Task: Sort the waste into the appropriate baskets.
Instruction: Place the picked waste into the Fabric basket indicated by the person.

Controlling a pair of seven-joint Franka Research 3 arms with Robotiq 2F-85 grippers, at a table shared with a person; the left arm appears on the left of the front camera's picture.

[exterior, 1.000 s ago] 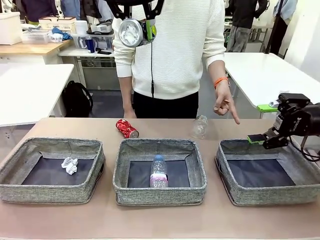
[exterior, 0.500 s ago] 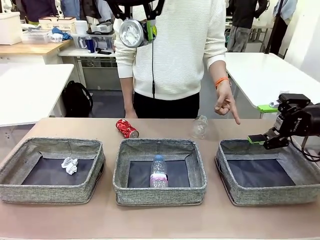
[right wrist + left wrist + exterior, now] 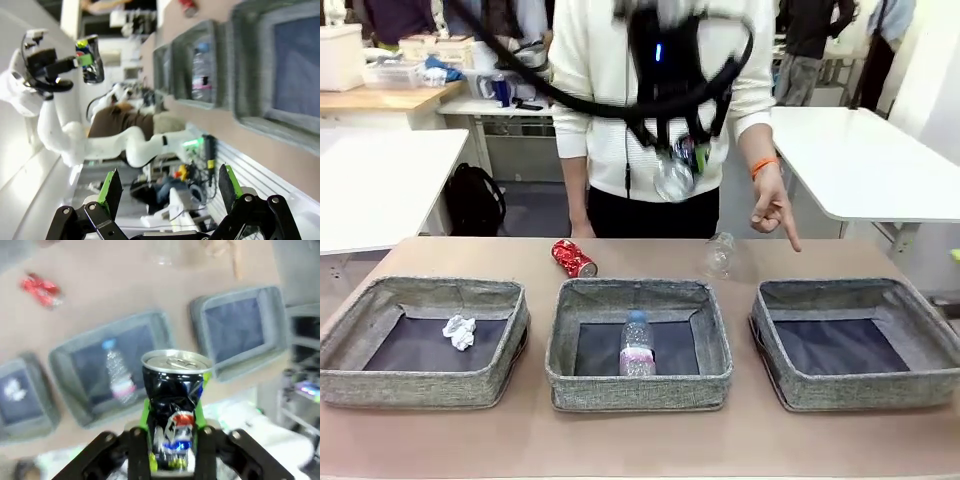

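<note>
Left wrist view: the left hand [image 3: 172, 417] pinches the crushed dark can [image 3: 175, 385], now swung rightward above the middle basket [image 3: 640, 378]. The right hand [image 3: 170, 186], spread, has cleared the right basket [image 3: 850, 392], likely the can's destination.

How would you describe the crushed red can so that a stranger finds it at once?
On the brown table, find the middle basket of the grey row, the one holding a clear plastic bottle. On the tabletop behind its far left corner lies the crushed red can. Nothing else on the table is bright red; the crushed container farther right is transparent.
</note>
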